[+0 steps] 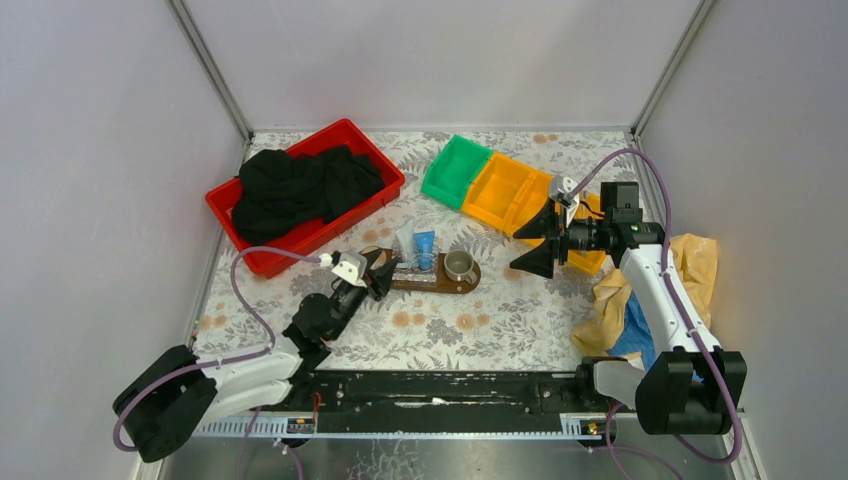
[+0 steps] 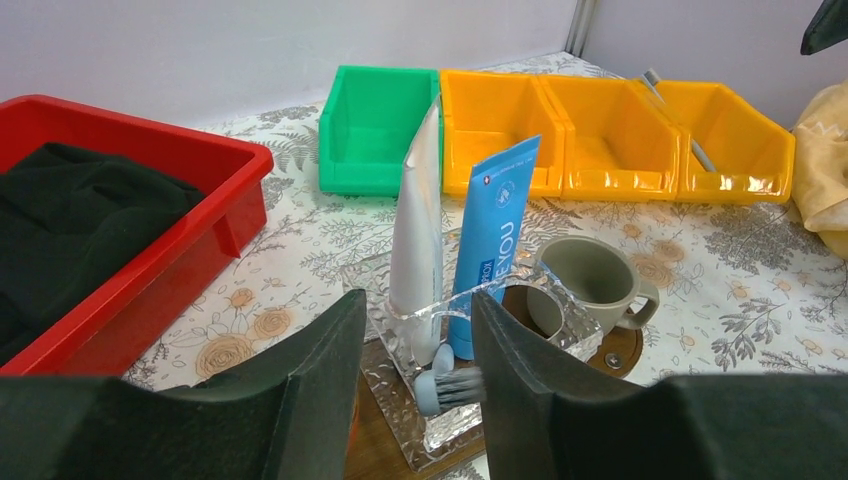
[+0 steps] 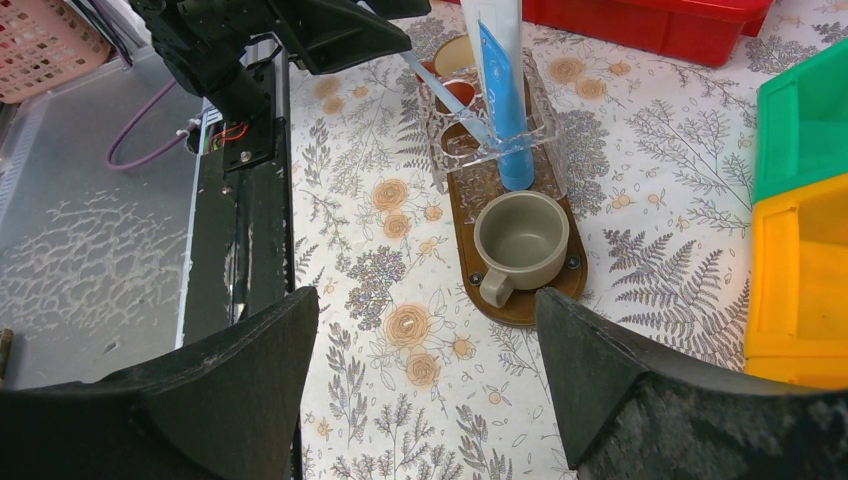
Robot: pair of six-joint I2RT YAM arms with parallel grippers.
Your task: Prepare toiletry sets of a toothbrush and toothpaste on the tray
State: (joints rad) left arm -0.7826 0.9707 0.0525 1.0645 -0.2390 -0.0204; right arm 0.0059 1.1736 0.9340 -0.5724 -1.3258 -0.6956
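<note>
by the tray (image 1: 430, 285), left arm (image 1: 320, 315) stretched low, fingers (image 2: 310, 390) parted

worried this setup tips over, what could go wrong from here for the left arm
The left gripper sits open right at the clear holder; a bump while backing off might topple the standing whitish tube and blue tube. The toothbrush head pokes out near its fingers, so it could get snagged and pulled out.

Tray (image 3: 530, 305): dark brown oval, flat.
Whitish toothpaste (image 2: 418, 220): upright in tray's clear holder (image 2: 365, 285).
Blue toothpaste (image 2: 497, 230): upright beside it.
Toothbrush (image 3: 445, 95): pale, slanted in holder.
</note>
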